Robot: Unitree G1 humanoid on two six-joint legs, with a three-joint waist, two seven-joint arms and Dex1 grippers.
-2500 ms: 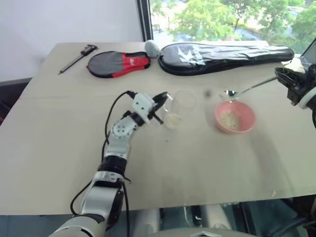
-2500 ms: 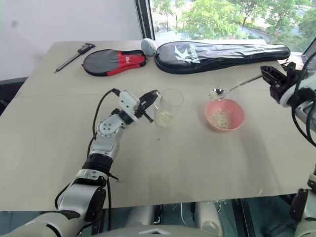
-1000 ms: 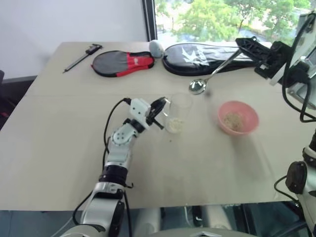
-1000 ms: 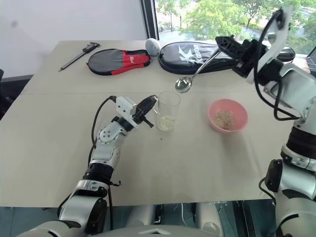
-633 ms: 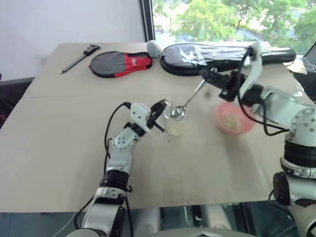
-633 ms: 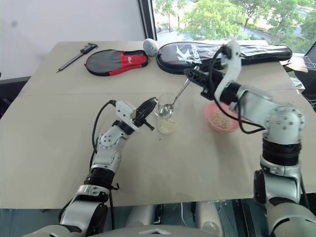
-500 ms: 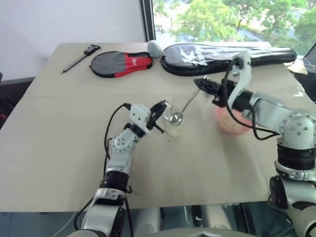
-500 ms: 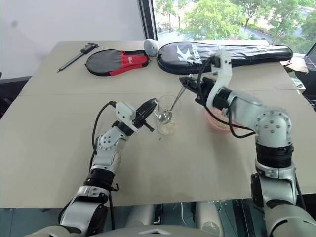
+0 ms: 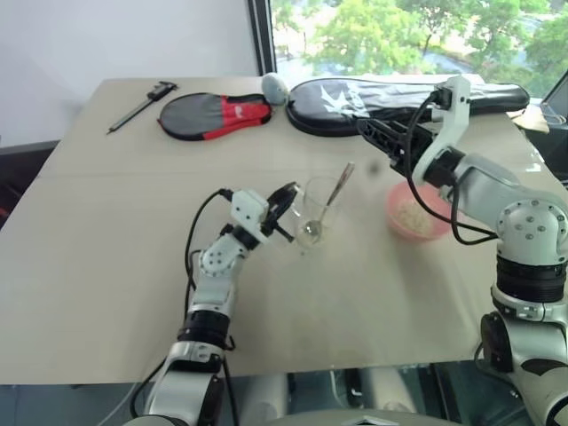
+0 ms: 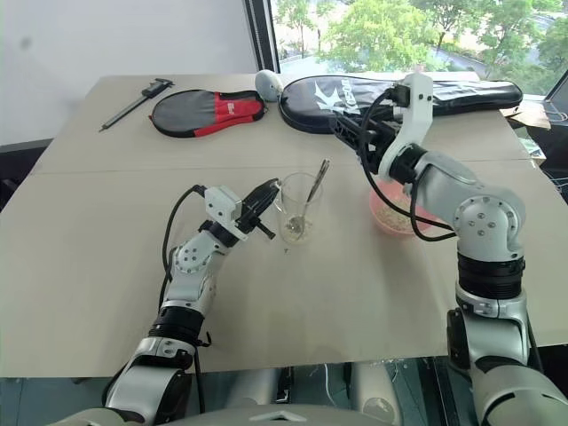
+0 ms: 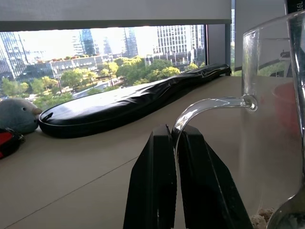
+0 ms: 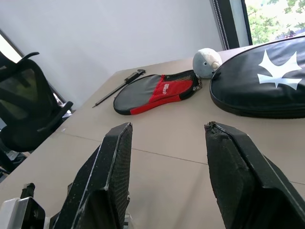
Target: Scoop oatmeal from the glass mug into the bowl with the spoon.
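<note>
On the far left of the desk (image 9: 106, 293) lies a black caliper-like tool (image 9: 140, 105), and next to it a black-and-red paddle case (image 9: 213, 115). My left claw (image 9: 286, 209) is pressed together on the handle of the glass mug (image 9: 312, 211), which stands upright near the middle of the desk. The spoon (image 9: 325, 206) stands loose inside the mug, its oval end down in the oatmeal (image 11: 259, 220) at the bottom and its handle leaning out over the rim toward the right. Behind that lie a small grey plush (image 9: 274, 85) and a long black racket bag (image 9: 408, 96). My right claw (image 9: 377, 135) hangs above the desk, spread and empty, apart from the spoon's handle. Just to its right, the pink bowl (image 9: 415, 213) sits on the desk with some flakes in it, partly behind my right arm.
</note>
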